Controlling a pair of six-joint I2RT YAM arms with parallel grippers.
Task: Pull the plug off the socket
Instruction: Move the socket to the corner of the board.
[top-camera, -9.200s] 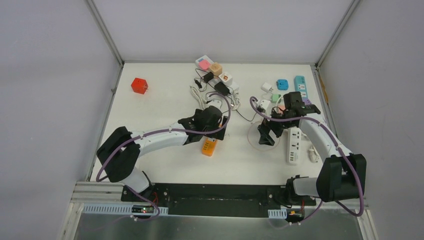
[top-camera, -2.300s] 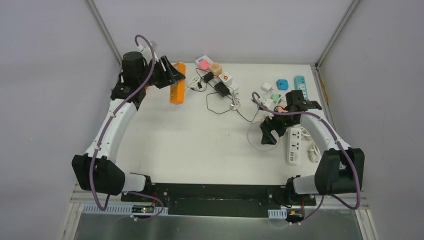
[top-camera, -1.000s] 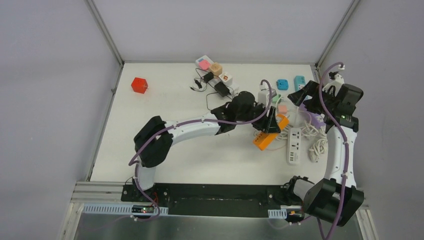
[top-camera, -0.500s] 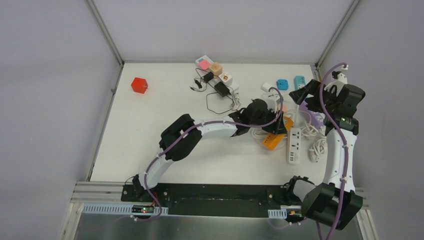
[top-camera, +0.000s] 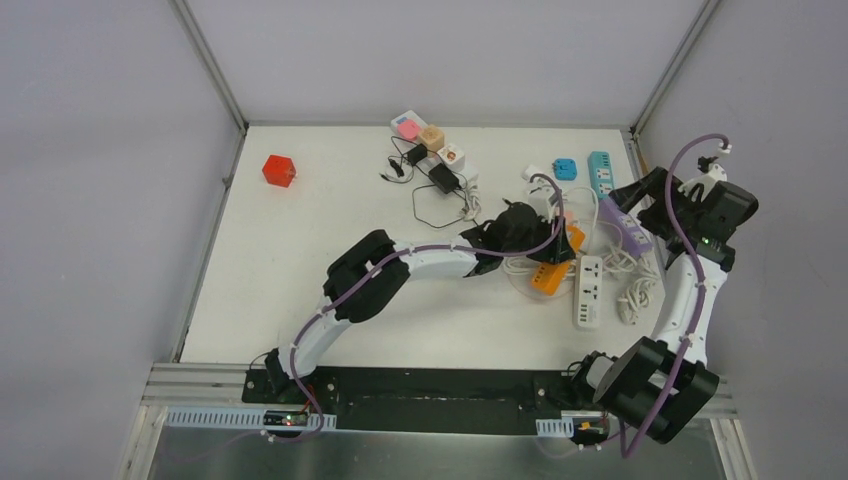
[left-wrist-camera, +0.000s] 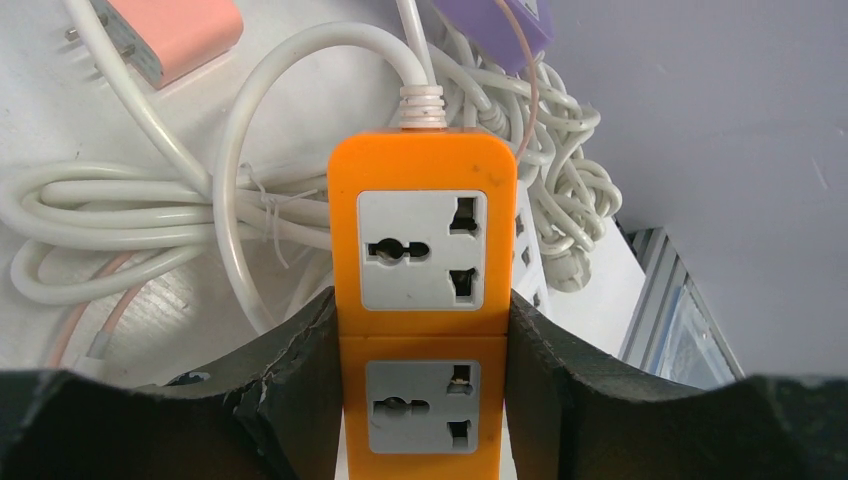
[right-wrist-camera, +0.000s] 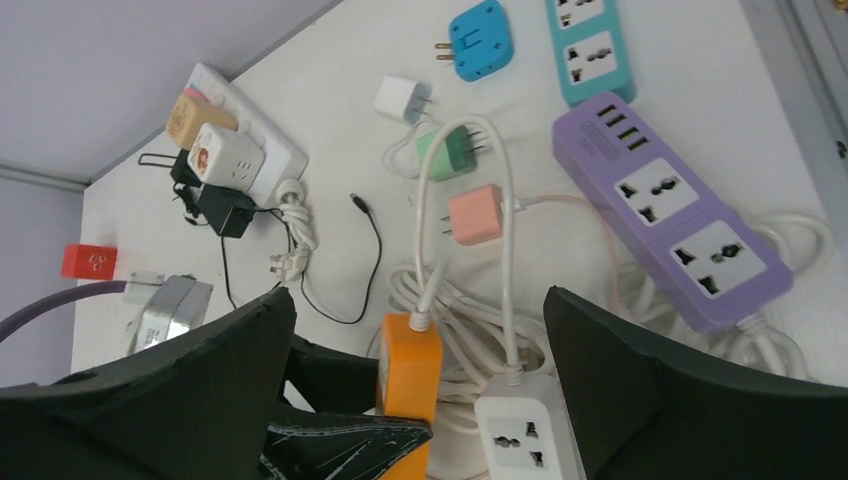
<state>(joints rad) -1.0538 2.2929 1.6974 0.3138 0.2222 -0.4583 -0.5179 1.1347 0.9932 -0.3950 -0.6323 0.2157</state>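
The top view alone shows both arms whole: the left one reaches across the desk (top-camera: 330, 230) to its right half; the right one is raised over the right edge. Only the left wrist view shows the grip close up; the left tool (left-wrist-camera: 422, 310) is clenched on the orange strip (left-wrist-camera: 422, 240), one finger pressed to each long side; two outlets face the camera with open holes, and a white cord (left-wrist-camera: 250, 190) leaves the far end. Whether the strip rests on the cords or hangs just above them, I cannot tell. From above it lies just left of the white strip (top-camera: 588, 290). The right wrist view looks down on that cluster: purple strip (right-wrist-camera: 680, 215), pink plug (right-wrist-camera: 475, 215), teal strip (right-wrist-camera: 590, 45); the right tool (right-wrist-camera: 418, 293) is spread wide, grasping nothing and touching nothing.
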